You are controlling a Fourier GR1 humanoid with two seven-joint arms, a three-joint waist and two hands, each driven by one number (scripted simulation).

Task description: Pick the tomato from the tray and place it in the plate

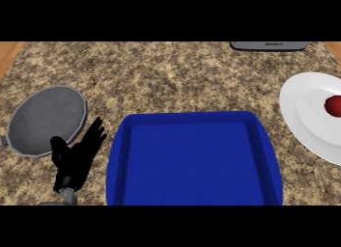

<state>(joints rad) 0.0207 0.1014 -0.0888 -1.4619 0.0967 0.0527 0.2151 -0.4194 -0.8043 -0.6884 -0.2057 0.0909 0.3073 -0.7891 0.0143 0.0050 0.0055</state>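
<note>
The red tomato (337, 105) lies on the white plate (312, 130) at the right edge of the counter. A blue tray (193, 159) sits in the middle near the front, and nothing shows inside it. My left hand (74, 159) stands open to the left of the tray, fingers straight and pointing up and away. It touches neither the tray nor the tomato. My right hand does not show in the head view.
A grey round pan (46, 119) with a handle toward the left lies just beyond my left hand. A grey appliance (268, 46) sits at the back edge. Wooden strips border the speckled counter (173, 77) at both far corners.
</note>
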